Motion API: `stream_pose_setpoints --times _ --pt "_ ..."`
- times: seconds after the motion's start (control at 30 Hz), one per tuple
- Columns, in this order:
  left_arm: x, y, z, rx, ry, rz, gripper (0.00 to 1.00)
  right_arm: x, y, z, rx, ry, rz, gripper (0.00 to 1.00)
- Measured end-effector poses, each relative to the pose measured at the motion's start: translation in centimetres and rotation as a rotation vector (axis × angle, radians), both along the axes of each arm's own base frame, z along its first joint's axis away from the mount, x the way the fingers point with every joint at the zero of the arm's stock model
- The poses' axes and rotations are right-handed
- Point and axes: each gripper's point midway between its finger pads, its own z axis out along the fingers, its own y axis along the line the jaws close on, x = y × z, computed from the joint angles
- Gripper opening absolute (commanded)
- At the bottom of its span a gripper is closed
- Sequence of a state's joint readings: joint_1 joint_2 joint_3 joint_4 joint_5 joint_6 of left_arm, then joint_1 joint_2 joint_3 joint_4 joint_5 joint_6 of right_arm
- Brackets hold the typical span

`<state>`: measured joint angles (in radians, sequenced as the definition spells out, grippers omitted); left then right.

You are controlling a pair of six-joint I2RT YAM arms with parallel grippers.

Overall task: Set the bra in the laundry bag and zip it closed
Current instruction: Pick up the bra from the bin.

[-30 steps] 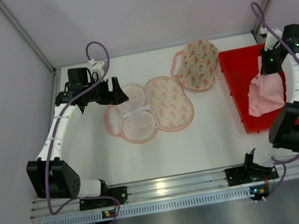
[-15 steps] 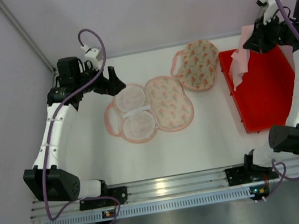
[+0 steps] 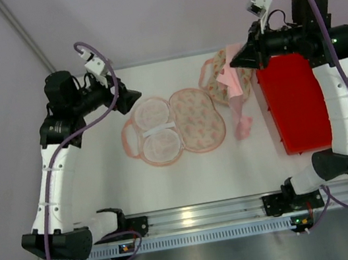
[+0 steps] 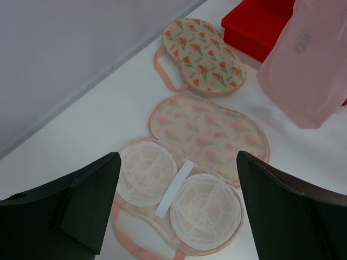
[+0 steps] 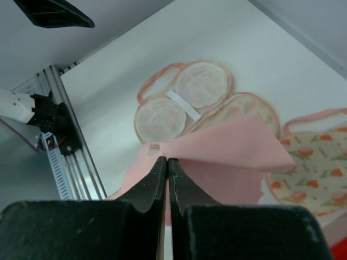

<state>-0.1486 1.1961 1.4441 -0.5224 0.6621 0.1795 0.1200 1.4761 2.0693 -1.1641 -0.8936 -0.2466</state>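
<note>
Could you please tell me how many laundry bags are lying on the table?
2. One laundry bag lies open mid-table, mesh side up. The closed floral bag lies farther back beside the red bin, partly hidden behind the pink garment hanging from the right gripper.

place: robot lab, a manipulation test cell rather than a home or shop
enclosure: plain pale panels (image 3: 174, 10) on three sides, bare metal corner posts (image 3: 29, 41)
bench: white table (image 3: 171, 190) with a slotted aluminium rail (image 3: 202, 215) along the near edge
hardware: two small white-and-black arms, left arm (image 3: 54, 170) and right arm (image 3: 343, 102), bolted to that rail
wiring: purple cable (image 3: 113, 80) looped loose in the air off each arm, status lights (image 3: 298, 220) lit at the bases
props: a patterned laundry bag (image 3: 196, 119) lying open and a red bin (image 3: 296, 103), household items staged as test pieces on a lab bench
</note>
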Motion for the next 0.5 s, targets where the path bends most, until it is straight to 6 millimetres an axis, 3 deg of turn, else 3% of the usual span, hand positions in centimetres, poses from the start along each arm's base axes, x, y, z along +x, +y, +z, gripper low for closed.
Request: stream_pose_setpoints --times 0.23,0.37,0.5 --pt "-3.2 -0.5 2.8 0.025 -0.148 -0.1 0.93 -2.8 4.0 0.7 0.083 0.004 0.206 0.0" --pt "-4.3 -0.8 3.8 0.059 -0.236 -0.149 0.94 -4.0 6.3 -1.0 0.115 0.049 0.317 0.0" --pt "-4.5 -1.1 3.1 0.118 -0.304 -0.187 0.94 -5.0 8.6 -2.5 0.143 0.115 0.424 0.0"
